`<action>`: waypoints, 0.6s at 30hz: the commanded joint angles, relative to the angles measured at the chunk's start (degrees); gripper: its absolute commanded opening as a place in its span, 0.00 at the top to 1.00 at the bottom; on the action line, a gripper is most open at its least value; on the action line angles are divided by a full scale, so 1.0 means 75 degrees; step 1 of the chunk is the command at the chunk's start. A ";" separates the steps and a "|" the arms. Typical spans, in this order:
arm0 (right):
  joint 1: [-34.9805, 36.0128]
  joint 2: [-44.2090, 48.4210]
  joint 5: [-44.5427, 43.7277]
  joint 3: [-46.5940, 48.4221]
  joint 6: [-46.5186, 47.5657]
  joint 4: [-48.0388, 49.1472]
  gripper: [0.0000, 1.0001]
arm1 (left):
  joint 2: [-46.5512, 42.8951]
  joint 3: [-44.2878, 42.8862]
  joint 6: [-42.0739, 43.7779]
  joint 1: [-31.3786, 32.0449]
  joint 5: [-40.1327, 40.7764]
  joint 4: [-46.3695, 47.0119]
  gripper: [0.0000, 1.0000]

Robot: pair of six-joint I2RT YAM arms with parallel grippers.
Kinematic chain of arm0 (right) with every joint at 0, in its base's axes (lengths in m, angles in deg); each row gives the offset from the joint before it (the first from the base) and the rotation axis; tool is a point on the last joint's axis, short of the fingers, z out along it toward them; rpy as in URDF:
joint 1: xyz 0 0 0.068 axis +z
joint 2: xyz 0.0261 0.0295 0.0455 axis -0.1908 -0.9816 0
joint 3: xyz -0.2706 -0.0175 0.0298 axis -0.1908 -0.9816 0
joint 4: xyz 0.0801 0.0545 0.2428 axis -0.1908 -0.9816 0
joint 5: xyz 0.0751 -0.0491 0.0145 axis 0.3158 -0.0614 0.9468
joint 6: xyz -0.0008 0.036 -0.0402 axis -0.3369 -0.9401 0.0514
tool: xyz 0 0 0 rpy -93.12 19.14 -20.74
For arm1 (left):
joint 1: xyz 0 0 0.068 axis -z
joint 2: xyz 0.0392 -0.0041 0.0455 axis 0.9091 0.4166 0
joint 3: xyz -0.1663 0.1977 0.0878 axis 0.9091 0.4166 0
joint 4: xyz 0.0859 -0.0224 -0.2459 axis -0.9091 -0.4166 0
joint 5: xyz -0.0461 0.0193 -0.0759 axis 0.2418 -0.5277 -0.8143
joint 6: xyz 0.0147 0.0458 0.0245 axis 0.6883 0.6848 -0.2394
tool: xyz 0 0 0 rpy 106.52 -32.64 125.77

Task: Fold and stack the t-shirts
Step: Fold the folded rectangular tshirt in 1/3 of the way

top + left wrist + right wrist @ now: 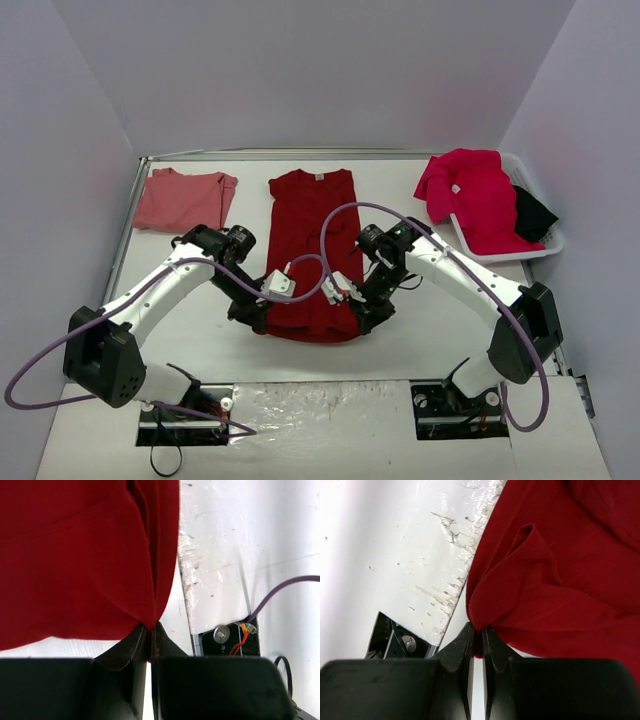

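The red shirt (pixel 312 240) lies flat on the tabletop (pixel 420 330), its long way pointing off from the arms. The left end effector (pixel 150 631) and right end effector (pixel 479 634) each pinch a near hem corner — the collar sits far ahead.

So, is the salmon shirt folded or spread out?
Folded: the salmon shirt lies as a compact, roughly rectangular bundle, much shorter than the crimson shirt.

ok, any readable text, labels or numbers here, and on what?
No text is readable in any view.
Pale neck tag on the dark crimson cloth t-shirt: too small to read.
White tag on the raspberry pink-red cloth t-shirt: too small to read.
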 commanded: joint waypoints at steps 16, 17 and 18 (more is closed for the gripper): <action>-0.1139 -0.0993 -0.1129 0.1625 -0.0528 0.0868 1.00 | 0.0408 -0.1297 -0.1407 -0.0195 0.1264 0.1796 0.98; -0.1267 -0.1064 -0.1130 0.1823 -0.0528 0.0868 1.00 | 0.0443 -0.1356 -0.1407 -0.0230 0.1299 0.1808 0.98; -0.1315 -0.1145 -0.1141 0.1918 -0.0540 0.0857 1.00 | 0.0502 -0.1426 -0.1407 -0.0288 0.1323 0.1820 0.98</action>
